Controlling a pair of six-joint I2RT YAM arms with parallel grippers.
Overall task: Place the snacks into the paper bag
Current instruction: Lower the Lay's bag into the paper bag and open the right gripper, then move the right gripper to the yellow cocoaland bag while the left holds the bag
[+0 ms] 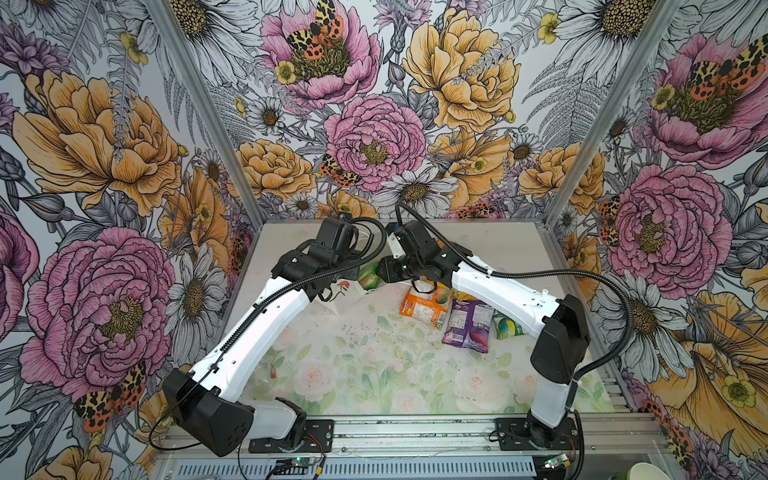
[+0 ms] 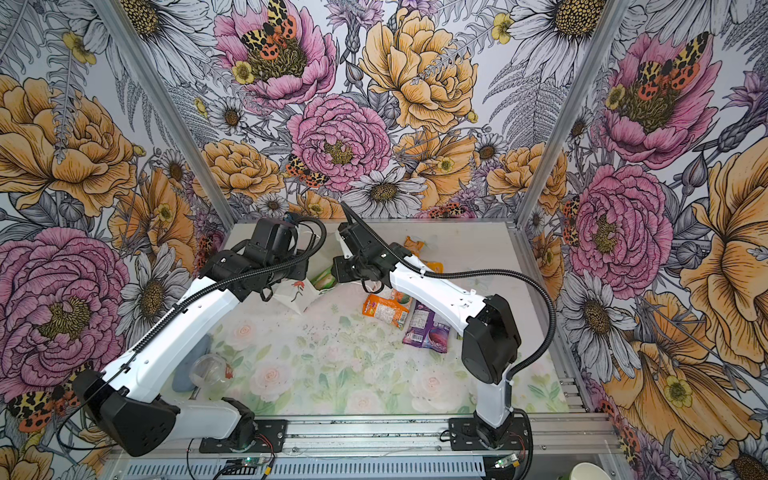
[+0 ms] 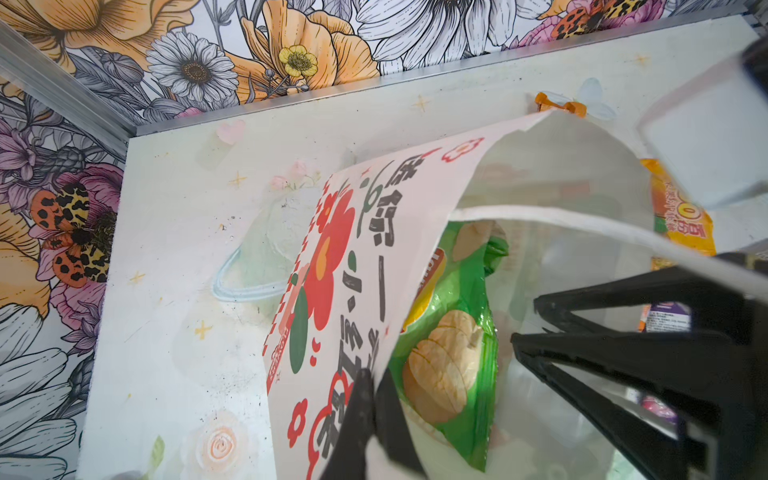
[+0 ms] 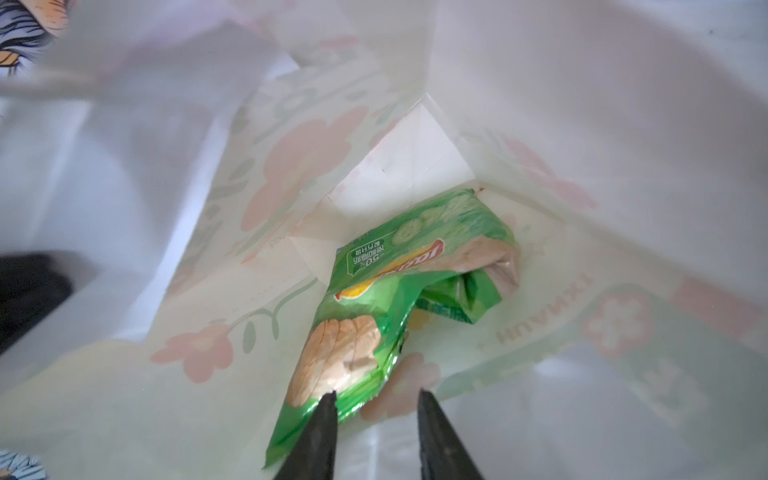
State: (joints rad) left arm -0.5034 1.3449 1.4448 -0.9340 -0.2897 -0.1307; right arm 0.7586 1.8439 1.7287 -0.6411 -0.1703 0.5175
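The paper bag [image 3: 357,257] rests tipped on the surface [image 1: 374,374], mouth facing the right tool [image 4: 377,392]. The left tool [image 3: 371,380] is pressed together on the bag's printed rim. The right tool, fingers spread and empty, sits in the mouth. A crinkly green packet [image 4: 374,299] lies inside, long axis running from folded bottom to mouth. An orange packet [image 1: 422,309] and a purple packet [image 1: 469,324] lie flat just outside the mouth.

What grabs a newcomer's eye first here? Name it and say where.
The white paper bag with red flowers stands out at the far middle of the table, its rim pinched in the left pincer. Inside lies a green snack packet, with the right pincer open at its near end. An orange packet and a purple packet lie on the table, right of the bag in both top views.
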